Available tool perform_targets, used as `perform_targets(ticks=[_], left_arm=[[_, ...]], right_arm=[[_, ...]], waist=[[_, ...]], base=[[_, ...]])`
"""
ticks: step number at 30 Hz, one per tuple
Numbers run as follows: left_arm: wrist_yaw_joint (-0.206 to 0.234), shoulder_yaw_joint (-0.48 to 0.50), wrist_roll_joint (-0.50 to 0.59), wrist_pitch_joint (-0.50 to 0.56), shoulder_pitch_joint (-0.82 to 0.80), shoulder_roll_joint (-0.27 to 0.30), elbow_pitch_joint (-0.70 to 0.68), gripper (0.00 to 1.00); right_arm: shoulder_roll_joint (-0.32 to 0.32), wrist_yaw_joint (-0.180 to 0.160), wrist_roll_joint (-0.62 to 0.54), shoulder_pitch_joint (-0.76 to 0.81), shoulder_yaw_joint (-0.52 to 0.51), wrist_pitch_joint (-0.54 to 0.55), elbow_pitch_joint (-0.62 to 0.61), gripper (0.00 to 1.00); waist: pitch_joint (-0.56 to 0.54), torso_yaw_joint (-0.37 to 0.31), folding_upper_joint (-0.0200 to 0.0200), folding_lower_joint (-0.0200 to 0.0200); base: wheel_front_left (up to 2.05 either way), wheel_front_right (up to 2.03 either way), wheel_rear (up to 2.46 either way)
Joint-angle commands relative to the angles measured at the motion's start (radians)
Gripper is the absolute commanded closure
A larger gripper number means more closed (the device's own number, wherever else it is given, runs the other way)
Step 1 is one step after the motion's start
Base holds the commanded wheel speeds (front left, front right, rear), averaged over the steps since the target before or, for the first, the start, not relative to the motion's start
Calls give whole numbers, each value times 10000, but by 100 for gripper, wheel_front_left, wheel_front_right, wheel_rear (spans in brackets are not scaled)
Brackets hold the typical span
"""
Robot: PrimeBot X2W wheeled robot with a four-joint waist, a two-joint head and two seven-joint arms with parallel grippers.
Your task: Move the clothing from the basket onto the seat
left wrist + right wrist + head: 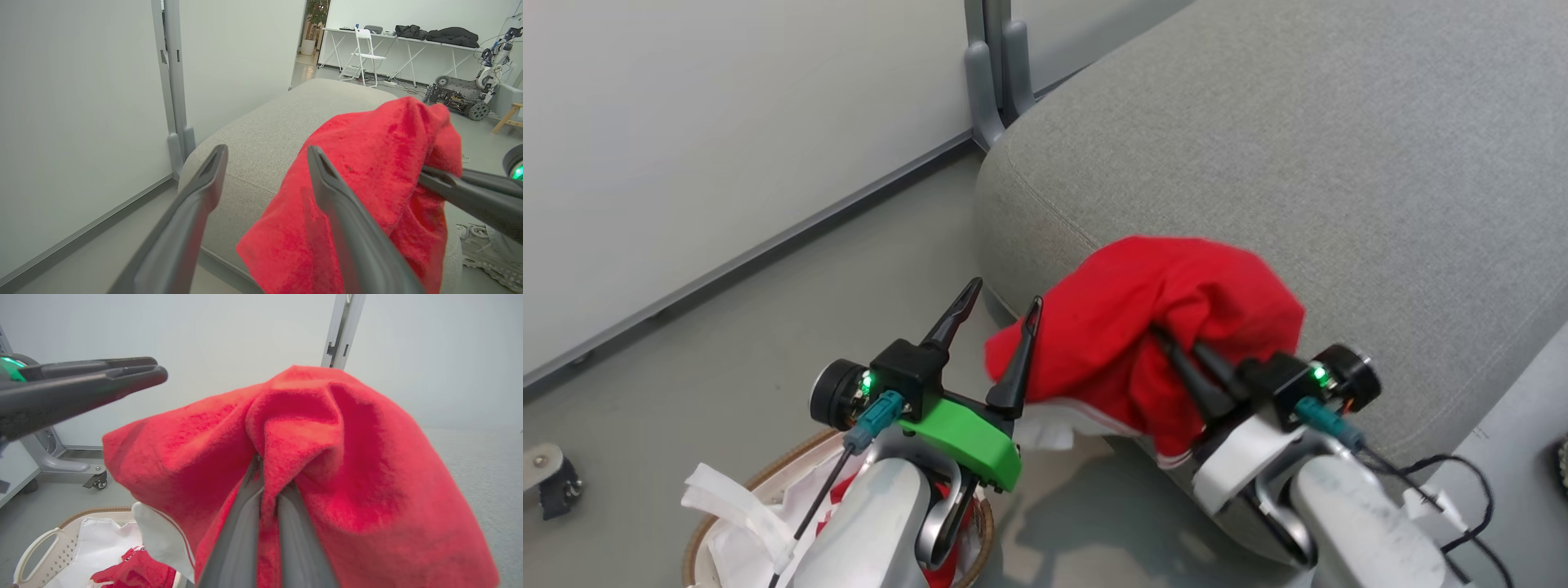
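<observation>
A red garment [1160,310] bunches over the front edge of the grey seat [1323,147], with its white striped hem [1058,429] hanging below. My right gripper [1172,343] is shut on its folds, with the fingertips buried in the cloth [327,457]. My left gripper [1005,296] stands open just left of the garment [376,163], nothing between its fingers [212,171]. The basket [768,478] sits under my left arm. It holds more red clothing [137,569] and a white liner [102,543].
A grey post with a footed base [990,90] stands against the pale wall panel left of the seat. A caster [551,478] sits on the floor at far left. Black cable [1462,490] trails by my right forearm. Tables and another robot [457,96] lie beyond the seat.
</observation>
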Motion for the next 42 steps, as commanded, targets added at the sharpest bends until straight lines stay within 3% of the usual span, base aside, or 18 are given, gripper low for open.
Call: perform_targets(ticks=[1, 13, 17, 25, 31, 40, 41, 42], left_arm=[[-8, 124, 22, 5, 35, 58, -39, 0], [-96, -39, 689, 5, -978, 121, 18, 0], [-100, -557, 584, 5, -1431, 289, -95, 0], [-102, -1044, 556, 5, -2165, 609, -333, 0], [-94, -1214, 640, 5, -2628, 763, -416, 0], [-94, -1227, 779, 5, -2773, 974, -383, 0], [-94, -1222, 766, 5, -2719, 972, -356, 0], [-94, -1205, 743, 5, -2660, 960, -318, 0]], right_arm=[[-169, -14, -11, -339, -255, -52, -88, 100], [-2066, -14, -803, -3220, -2930, -50, 769, 100], [-2618, -14, -1080, -4120, -3811, -50, 1068, 100], [-3460, -15, -1586, -5490, -4807, -52, 2063, 100], [-3441, -15, -1859, -5955, -5772, -50, 2633, 100], [-2649, -14, -2179, -5402, -7445, -46, 3575, 99], [-2535, -14, -2207, -5291, -7660, -39, 3679, 75], [-2486, -15, -2231, -5169, -7827, -39, 3774, 40]], waist=[[369, -55, 0, 0], [2569, 1123, 0, 0], [3314, 1633, 0, 0], [4746, 2457, 0, 0], [5647, 2935, 0, 0], [6103, 3167, 0, 0], [6043, 3164, 0, 0], [5975, 3164, 0, 0]], base=[[0, 0, 0], [0, 0, 0], [0, 0, 0], [0, 0, 0], [0, 0, 0], [0, 0, 0], [0, 0, 0], [0, 0, 0]])
